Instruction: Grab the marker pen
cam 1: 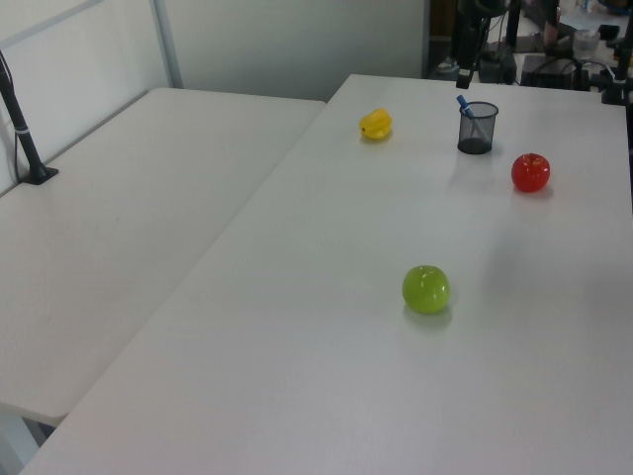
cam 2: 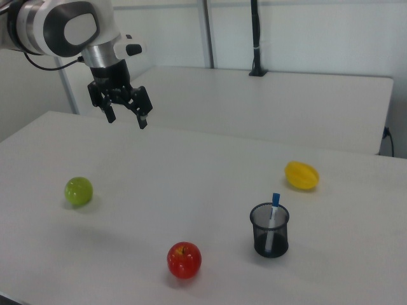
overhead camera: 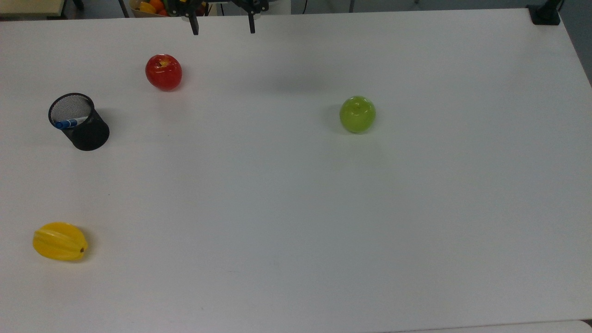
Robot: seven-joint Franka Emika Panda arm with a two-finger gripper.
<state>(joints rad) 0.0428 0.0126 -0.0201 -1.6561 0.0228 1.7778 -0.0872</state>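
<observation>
The marker pen (overhead camera: 68, 123) stands in a black mesh cup (overhead camera: 88, 132) at the top view's left, its blue end leaning on the rim; it also pokes out of the cup (cam 2: 270, 232) as the marker pen (cam 2: 275, 204) in the right view and as the marker pen (cam 1: 464, 104) in the left view. My gripper (overhead camera: 223, 25) hangs open at the far edge of the table, well away from the cup, with nothing between its fingers. In the right view the gripper (cam 2: 126, 119) floats high above the table's back left.
A red apple (overhead camera: 163, 71) lies near the cup, a green apple (overhead camera: 357, 114) sits mid-table, and a yellow star fruit (overhead camera: 60, 241) rests at the top view's lower left. A second white table (cam 1: 119, 218) adjoins in the left view. A black clamp (overhead camera: 545, 14) sits on the corner.
</observation>
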